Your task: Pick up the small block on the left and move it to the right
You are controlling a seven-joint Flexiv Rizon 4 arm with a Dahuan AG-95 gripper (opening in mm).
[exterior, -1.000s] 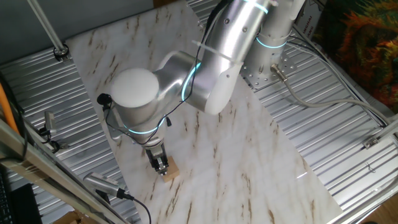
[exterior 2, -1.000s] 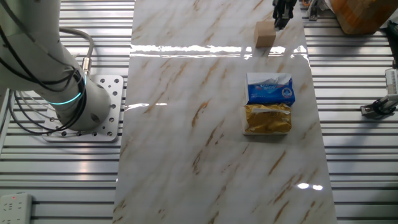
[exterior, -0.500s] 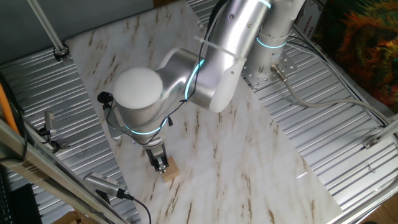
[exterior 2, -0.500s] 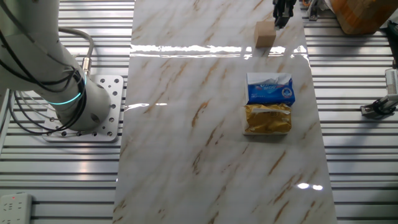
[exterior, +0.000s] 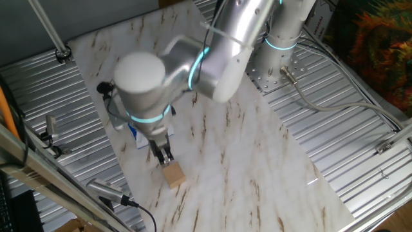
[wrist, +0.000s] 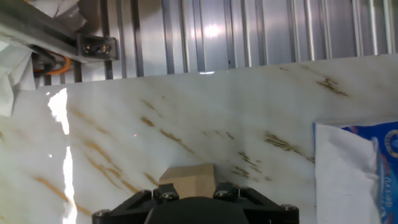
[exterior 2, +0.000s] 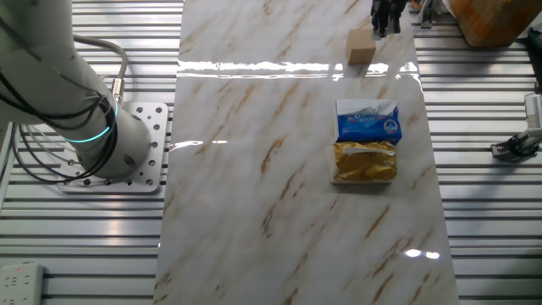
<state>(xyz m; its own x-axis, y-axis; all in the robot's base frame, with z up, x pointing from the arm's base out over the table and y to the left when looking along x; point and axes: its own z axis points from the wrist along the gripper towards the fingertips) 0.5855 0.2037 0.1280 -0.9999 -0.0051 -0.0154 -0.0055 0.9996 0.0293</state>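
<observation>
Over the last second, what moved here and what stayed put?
The pincer rose slightly above the small block and the arm shifted a little sideways; in the earlier frames its tips already hovered over the block. The block stayed on the marble, ungrasped. The blue-and-white packet and gold foil packet did not move.

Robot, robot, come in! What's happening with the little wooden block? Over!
End effector empty, just above the small block, not touching. Block sits alone on the marble table. Blue-and-white packet and gold packet lie clear of it.
</observation>
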